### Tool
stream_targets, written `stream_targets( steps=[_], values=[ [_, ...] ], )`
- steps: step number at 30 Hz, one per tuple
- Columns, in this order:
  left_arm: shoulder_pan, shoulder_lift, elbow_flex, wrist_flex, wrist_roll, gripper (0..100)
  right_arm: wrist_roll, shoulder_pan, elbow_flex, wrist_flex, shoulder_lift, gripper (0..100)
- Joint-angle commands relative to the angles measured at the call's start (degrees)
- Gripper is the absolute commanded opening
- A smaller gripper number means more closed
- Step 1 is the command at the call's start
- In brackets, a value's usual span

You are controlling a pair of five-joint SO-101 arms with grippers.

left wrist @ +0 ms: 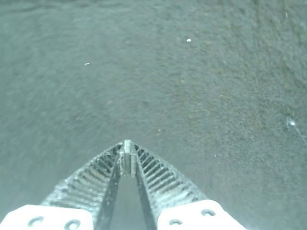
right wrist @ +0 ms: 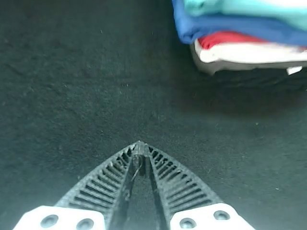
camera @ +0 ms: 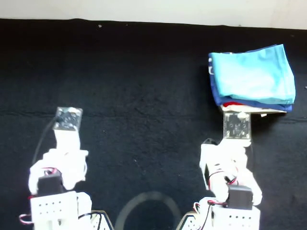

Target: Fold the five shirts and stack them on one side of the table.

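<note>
The right arm's jaws are closed tip to tip and hold nothing. They hang just above the black, felt-covered bench (right wrist: 72, 81). A little ahead of them and off to one side lies the stack of folded shirts (right wrist: 240, 33), which they do not touch. A pale turquoise shirt (right wrist: 240, 6) is on top, a royal blue shirt (right wrist: 240, 25) is under it, and then come a red layer (right wrist: 229, 39) and a white layer (right wrist: 249, 54). A thin grey edge shows at the very bottom, though I can't tell whether that is a separate shirt. From above, the stack sits on the right side of the bench towards its far edge, piled a little askew, and the right arm's wrist reaches its near edge. The left arm's jaws are also shut and empty, over bare black cloth well apart from the stack.
</note>
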Motion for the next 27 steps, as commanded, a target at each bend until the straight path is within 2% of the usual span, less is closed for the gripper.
stream_targets(
  steps=[1, 6, 10, 17, 22, 27],
  values=[
    [1.54, -7.52, 6.11, -2.37, -0.44, 1, -0.44, 0.04, 6.02, -2.59, -4.09, 0.6],
    [1.27, -17.8, 14.73, -2.2, -0.44, 1, -0.26, 0.13, 12.62, -2.59, -8.84, 0.6],
    [1.27, -18.24, 15.87, -1.76, -0.53, 1, -0.44, 0.04, 17.19, -2.15, -13.76, 0.6],
    [1.54, -17.8, 10.42, 9.49, -0.53, 1, -0.44, 0.04, 23.69, -2.24, -15.08, 0.6],
    [1.45, -17.8, 13.58, 8.62, -0.44, 1, -1.05, 0.04, 24.22, -2.68, -15.08, 0.6],
    [1.54, -17.8, 15.08, 7.38, -0.44, 1, -7.3, -0.13, 26.77, -6.37, -14.81, 0.6]
  ],
)
